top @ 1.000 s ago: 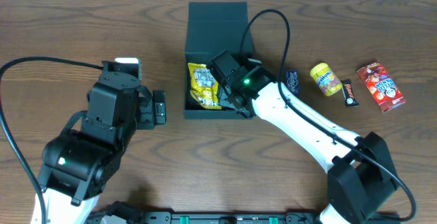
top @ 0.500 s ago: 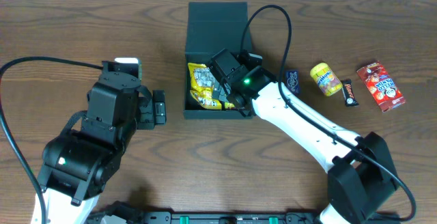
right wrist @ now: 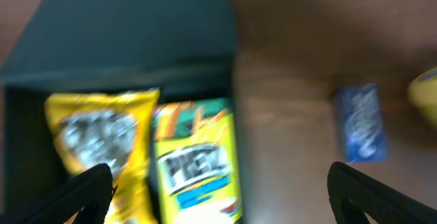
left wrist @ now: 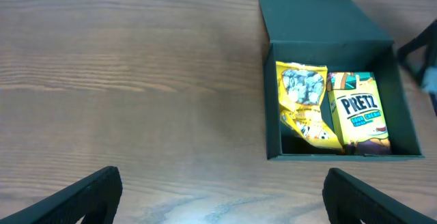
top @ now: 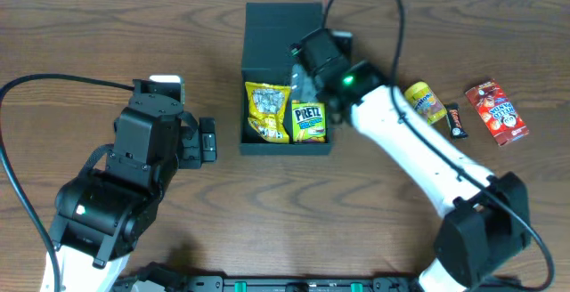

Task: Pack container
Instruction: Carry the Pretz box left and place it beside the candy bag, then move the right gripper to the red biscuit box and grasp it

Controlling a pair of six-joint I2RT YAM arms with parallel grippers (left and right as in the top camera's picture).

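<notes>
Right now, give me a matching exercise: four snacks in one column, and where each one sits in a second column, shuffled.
Column one:
1. yellow bag
2. Pretz box
3. red carton
4. round yellow pack

Column two:
A. on the table, furthest right
B. in the container, left half
C. on the table, between container and red carton
D. in the container, right half

Pairs: 1-B, 2-D, 3-A, 4-C
</notes>
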